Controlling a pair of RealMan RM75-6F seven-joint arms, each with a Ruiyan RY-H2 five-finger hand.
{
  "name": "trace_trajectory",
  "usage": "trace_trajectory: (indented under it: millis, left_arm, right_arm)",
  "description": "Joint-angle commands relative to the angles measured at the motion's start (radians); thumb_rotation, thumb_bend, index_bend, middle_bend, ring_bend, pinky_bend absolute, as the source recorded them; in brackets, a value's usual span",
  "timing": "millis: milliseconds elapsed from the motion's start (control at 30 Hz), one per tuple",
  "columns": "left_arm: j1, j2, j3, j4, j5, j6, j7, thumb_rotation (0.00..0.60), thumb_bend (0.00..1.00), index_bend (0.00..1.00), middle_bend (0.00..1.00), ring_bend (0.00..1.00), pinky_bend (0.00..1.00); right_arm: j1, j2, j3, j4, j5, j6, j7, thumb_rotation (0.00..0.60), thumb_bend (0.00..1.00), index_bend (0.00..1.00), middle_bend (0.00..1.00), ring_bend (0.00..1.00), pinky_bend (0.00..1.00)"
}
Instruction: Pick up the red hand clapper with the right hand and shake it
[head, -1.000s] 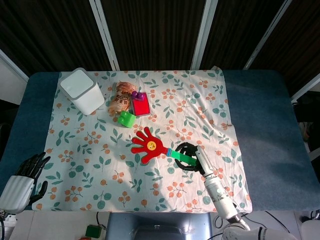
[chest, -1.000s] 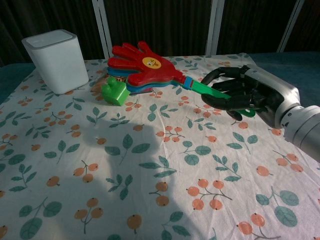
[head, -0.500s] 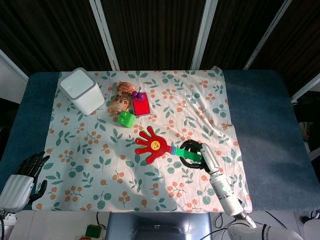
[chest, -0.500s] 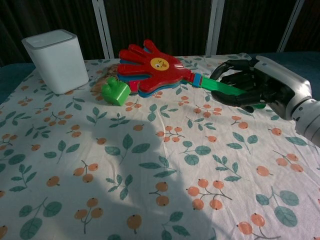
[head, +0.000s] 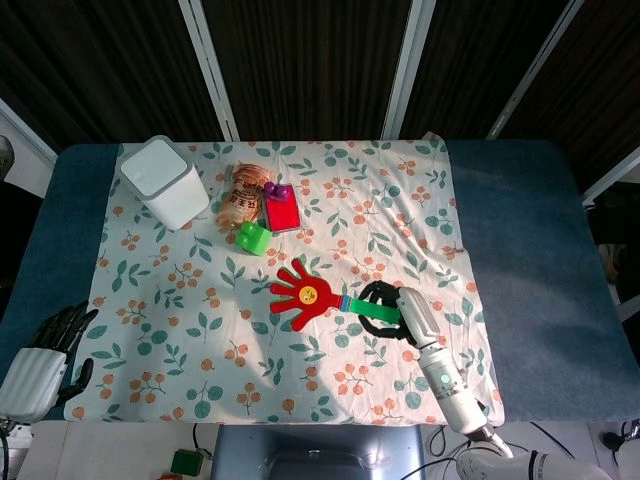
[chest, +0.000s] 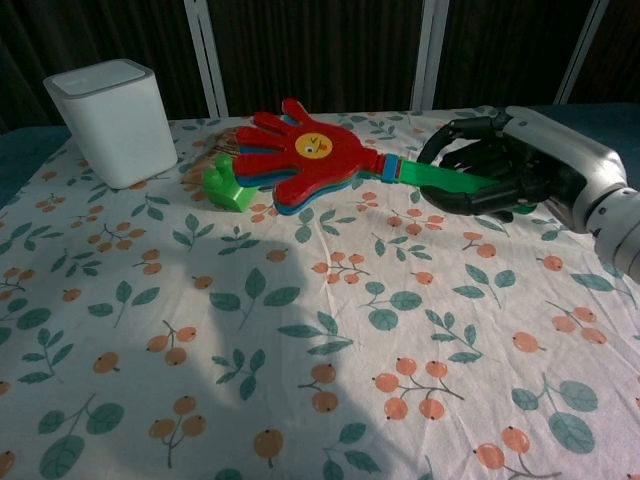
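Note:
The red hand clapper (head: 303, 293) (chest: 305, 157) has a red hand-shaped head with a yellow face and a green handle (chest: 440, 182). My right hand (head: 386, 310) (chest: 490, 175) grips that handle and holds the clapper above the floral cloth, its head pointing left. In the chest view the head hangs in front of the green block (chest: 229, 186). My left hand (head: 58, 335) hovers above the table's near left edge, holding nothing; whether its dark fingers are spread or curled is not clear.
A white box (head: 164, 181) (chest: 112, 120) stands at the back left of the floral cloth (head: 200, 330). A green block (head: 252, 238), a red block (head: 282, 213) and a brown packet (head: 241, 194) lie behind the clapper.
The clapper has barely moved: its head shifted slightly right. My right hand moved slightly right with the handle. The left hand has stayed put.

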Motion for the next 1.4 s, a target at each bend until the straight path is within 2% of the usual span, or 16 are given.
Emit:
trace_trajectory:
  millis: [33, 133, 333, 467, 600, 667, 900, 1133, 1267, 1333, 1400]
  left_arm:
    - [0.001, -0.001, -0.001, 0.000, 0.001, 0.003, 0.001, 0.600, 0.53, 0.00, 0.00, 0.00, 0.15]
    - [-0.002, -0.001, 0.001, 0.000, 0.003, -0.002, -0.002, 0.600, 0.53, 0.00, 0.00, 0.00, 0.15]
    - [-0.008, 0.000, -0.002, 0.000, -0.006, -0.016, 0.000, 0.600, 0.53, 0.00, 0.00, 0.00, 0.15]
    - [-0.009, -0.002, -0.002, 0.003, -0.002, -0.014, 0.003, 0.600, 0.53, 0.00, 0.00, 0.00, 0.15]
    - [-0.010, -0.005, 0.001, 0.007, 0.007, -0.011, 0.008, 0.600, 0.53, 0.00, 0.00, 0.00, 0.15]
    - [-0.010, -0.005, 0.001, 0.009, 0.009, -0.010, 0.007, 0.600, 0.53, 0.00, 0.00, 0.00, 0.15]
    - [-0.007, 0.000, 0.001, 0.006, 0.006, -0.004, 0.001, 0.600, 0.53, 0.00, 0.00, 0.00, 0.15]
    - [-0.011, -0.003, 0.001, 0.007, 0.004, -0.011, 0.004, 0.600, 0.53, 0.00, 0.00, 0.00, 0.15]
    - [-0.014, -0.004, 0.000, 0.005, -0.002, -0.021, 0.009, 0.600, 0.53, 0.00, 0.00, 0.00, 0.15]
    - [-0.014, -0.004, -0.001, 0.004, -0.003, -0.021, 0.010, 0.600, 0.53, 0.00, 0.00, 0.00, 0.15]
    - [-0.014, -0.005, 0.000, 0.004, -0.003, -0.019, 0.006, 0.600, 0.53, 0.00, 0.00, 0.00, 0.15]
  right_arm:
    - [-0.066, 0.007, 0.002, -0.029, -0.184, 0.223, 0.395, 0.600, 0.44, 0.93, 0.78, 0.88, 0.96]
    - [-0.076, 0.011, -0.003, -0.031, -0.173, 0.239, 0.443, 0.600, 0.44, 0.93, 0.78, 0.88, 0.96]
    - [-0.049, 0.030, -0.014, -0.047, -0.117, 0.149, 0.404, 0.600, 0.44, 0.94, 0.78, 0.88, 0.96]
    - [0.000, 0.026, -0.016, -0.037, -0.039, 0.024, 0.256, 0.600, 0.44, 0.94, 0.78, 0.88, 0.97]
    - [0.055, -0.005, -0.007, -0.011, 0.089, -0.084, -0.051, 0.600, 0.44, 0.94, 0.78, 0.88, 0.97]
    - [0.068, -0.017, -0.001, -0.020, 0.143, -0.098, -0.167, 0.600, 0.44, 0.94, 0.78, 0.88, 0.97]
    - [0.057, -0.012, 0.011, -0.084, 0.193, -0.077, -0.235, 0.600, 0.44, 0.94, 0.78, 0.88, 0.97]
    - [0.091, -0.048, 0.016, -0.022, 0.221, -0.109, -0.313, 0.600, 0.44, 0.93, 0.78, 0.88, 0.95]
    - [0.141, -0.086, 0.021, 0.036, 0.264, -0.133, -0.470, 0.600, 0.44, 0.86, 0.78, 0.82, 0.91]
    - [0.156, -0.092, 0.017, 0.050, 0.297, -0.147, -0.541, 0.600, 0.44, 0.75, 0.75, 0.75, 0.85]
    - [0.166, -0.096, 0.015, 0.055, 0.336, -0.157, -0.597, 0.600, 0.44, 0.61, 0.67, 0.68, 0.80]
